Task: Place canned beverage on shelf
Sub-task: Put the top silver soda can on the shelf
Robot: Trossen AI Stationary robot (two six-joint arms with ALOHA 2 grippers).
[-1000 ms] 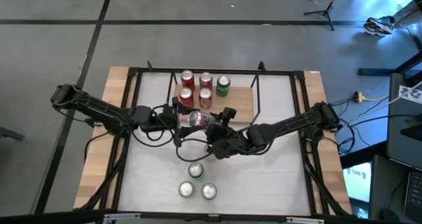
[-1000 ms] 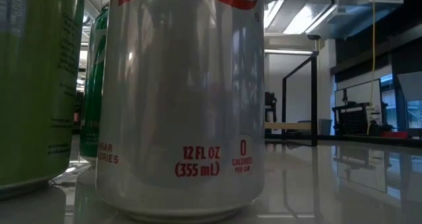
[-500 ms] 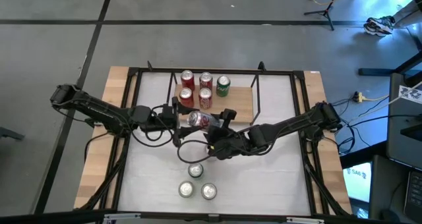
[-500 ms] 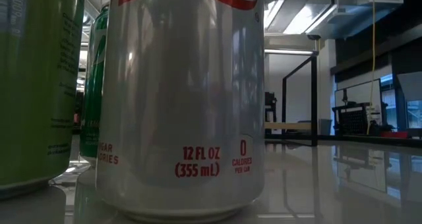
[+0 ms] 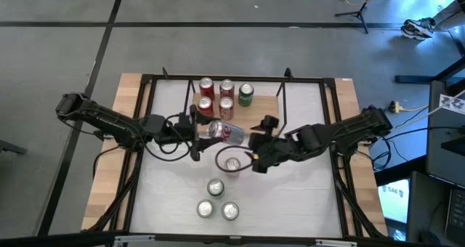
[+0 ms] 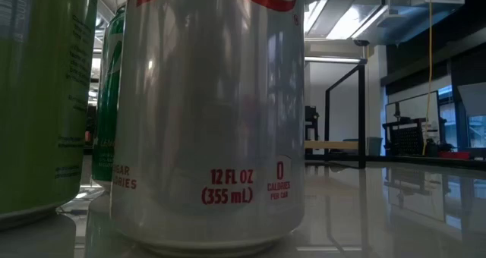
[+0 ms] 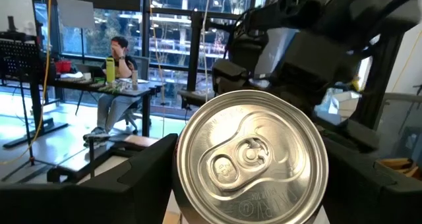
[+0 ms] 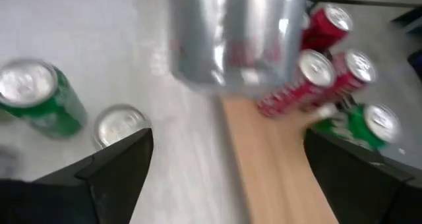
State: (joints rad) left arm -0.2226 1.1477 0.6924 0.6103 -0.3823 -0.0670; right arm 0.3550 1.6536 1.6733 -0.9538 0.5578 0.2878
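Left to right across the high view: the left pincer point(image 5: 197, 129) is gripping the silver-and-red can point(image 5: 224, 132) near its top, holding it on its side just in front of the shelf point(image 5: 267, 113), above the counter point(image 5: 305, 196). The right pincer point(image 5: 259, 147), which a moment ago was closed on the same can, is now standing wide and empty, having pulled back to the right and uncovered an upright can point(image 5: 232, 164) beneath it. The handover is therefore looking complete: the left arm alone is carrying the can. Placement is still pending, with five cans already standing on the shelf's left part
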